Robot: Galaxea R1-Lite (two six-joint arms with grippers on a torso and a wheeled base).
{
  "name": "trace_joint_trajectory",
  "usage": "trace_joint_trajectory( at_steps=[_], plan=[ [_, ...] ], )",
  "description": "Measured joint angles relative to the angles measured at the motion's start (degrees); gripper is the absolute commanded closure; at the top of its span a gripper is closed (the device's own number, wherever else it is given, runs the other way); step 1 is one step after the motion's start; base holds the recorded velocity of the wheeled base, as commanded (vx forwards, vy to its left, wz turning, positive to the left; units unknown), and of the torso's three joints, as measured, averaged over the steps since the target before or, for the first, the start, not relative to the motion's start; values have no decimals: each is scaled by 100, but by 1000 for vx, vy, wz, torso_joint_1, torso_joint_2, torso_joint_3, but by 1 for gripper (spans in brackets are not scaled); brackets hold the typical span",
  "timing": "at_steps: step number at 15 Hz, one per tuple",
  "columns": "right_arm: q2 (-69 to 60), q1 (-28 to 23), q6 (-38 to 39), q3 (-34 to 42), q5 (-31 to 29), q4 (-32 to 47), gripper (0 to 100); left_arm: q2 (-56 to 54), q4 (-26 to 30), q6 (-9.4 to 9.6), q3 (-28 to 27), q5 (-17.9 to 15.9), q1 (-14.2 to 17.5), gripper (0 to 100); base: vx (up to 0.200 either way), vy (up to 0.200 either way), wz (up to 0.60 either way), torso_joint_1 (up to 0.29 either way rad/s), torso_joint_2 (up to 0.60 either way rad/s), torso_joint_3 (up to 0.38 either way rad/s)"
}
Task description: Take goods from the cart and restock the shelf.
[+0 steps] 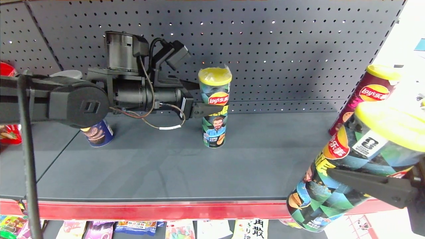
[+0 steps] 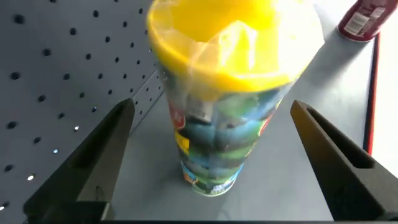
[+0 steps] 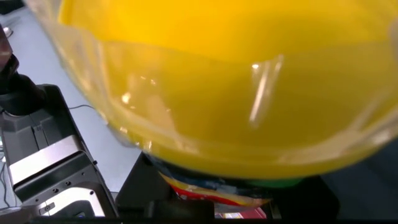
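Observation:
A green chip can with a yellow lid (image 1: pixel 215 109) (image 2: pixel 217 93) stands upright on the grey shelf (image 1: pixel 159 169), near the pegboard back wall. My left gripper (image 1: pixel 215 110) (image 2: pixel 211 115) comes in from the left and is open, one finger (image 2: pixel 102 155) on each side of the can with gaps showing. At the lower right, in front of the shelf edge, my right gripper (image 1: pixel 360 174) is shut on a second green chip can (image 1: pixel 335 172), tilted, whose yellow lid (image 3: pixel 217 74) sits close to the wrist camera.
A red chip can (image 1: pixel 370 96) (image 2: pixel 367 15) stands at the shelf's right end. A short blue can (image 1: pixel 98 133) sits behind my left arm, with red bags (image 1: pixel 6 99) at the far left. The shelf's red front lip (image 1: pixel 159 209) has packaged goods below it.

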Motion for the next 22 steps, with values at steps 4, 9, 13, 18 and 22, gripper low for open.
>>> trace_joint_trajectory(
  at_steps=[4,9,13,18,22],
  plan=[
    [-46,0,0,-5,-5,6,100,172,-17,15,-177,57,-73,0,0,0,0,0,0,0],
    [-104,0,0,6,0,22,100,489,-11,4,-594,310,-167,0,0,0,0,0,0,0],
    [-110,0,2,2,1,24,100,700,-15,2,-887,444,-236,100,0,0,0,0,0,0],
    [-110,0,6,46,0,16,100,778,-1,-11,-948,315,-300,100,0,0,0,0,0,0],
    [-116,0,9,83,9,20,100,552,10,-9,-723,-134,-308,100,0,0,0,0,0,0]
  ],
)
